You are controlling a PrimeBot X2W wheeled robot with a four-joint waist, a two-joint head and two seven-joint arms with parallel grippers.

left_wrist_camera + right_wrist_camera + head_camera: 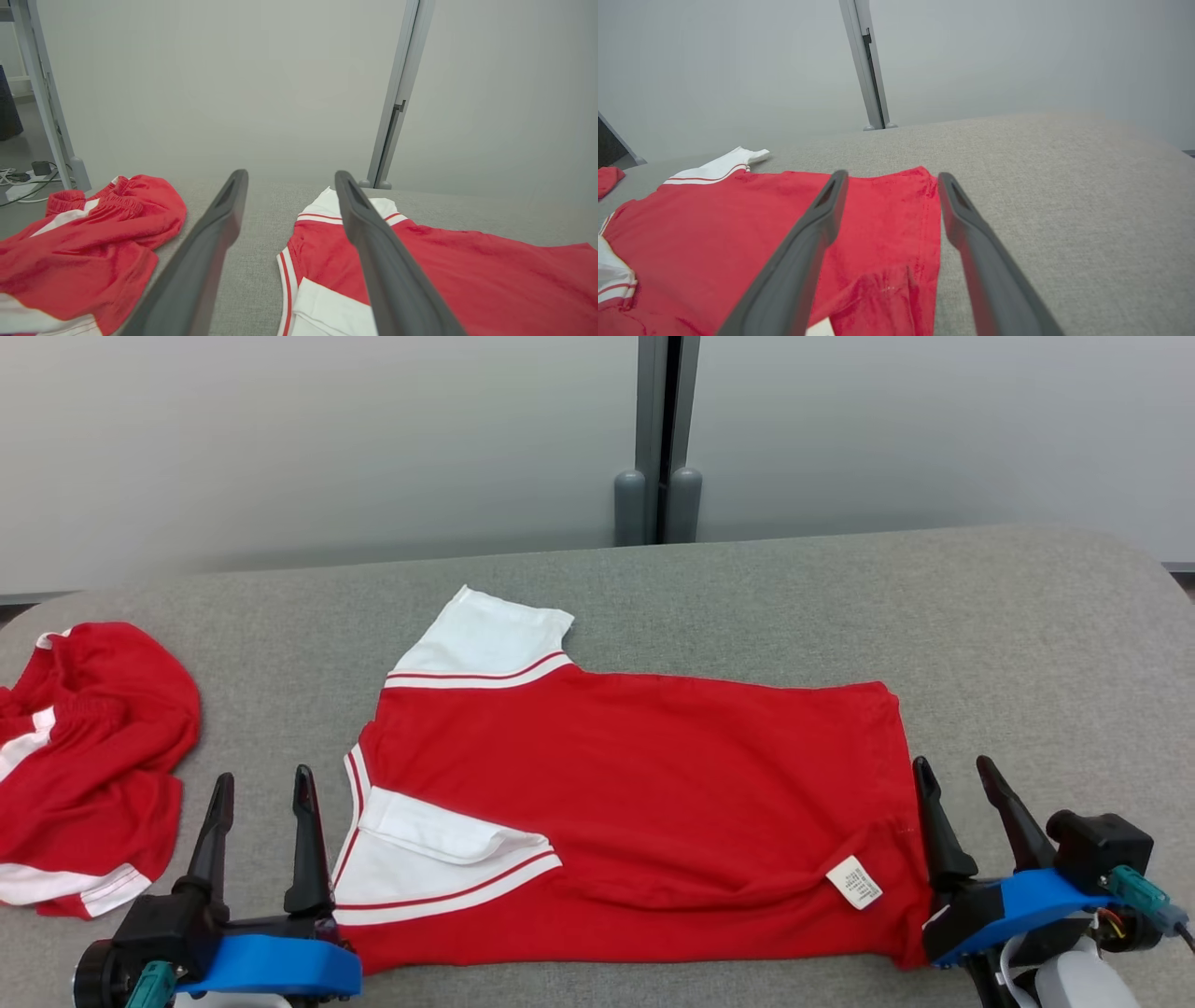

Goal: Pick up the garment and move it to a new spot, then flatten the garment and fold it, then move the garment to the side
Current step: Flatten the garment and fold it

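The garment (635,803) is a red shirt with white sleeves and red-striped trim, spread flat sideways on the grey table (1027,644). One white sleeve points to the far side, the other lies folded onto the body. A white label shows near the hem. My left gripper (261,784) stands open just left of the collar end, empty. My right gripper (962,775) stands open at the hem end, empty, its left finger at the hem edge. The left wrist view shows the shirt (444,266) past the fingers (373,247). The right wrist view shows the hem (896,233) between the fingers (808,242).
A second red and white garment (84,756) lies crumpled at the table's left edge, also seen as a heap (84,247) in the left wrist view. A grey partition wall with a post (658,439) stands behind the table. Bare table surface lies to the right.
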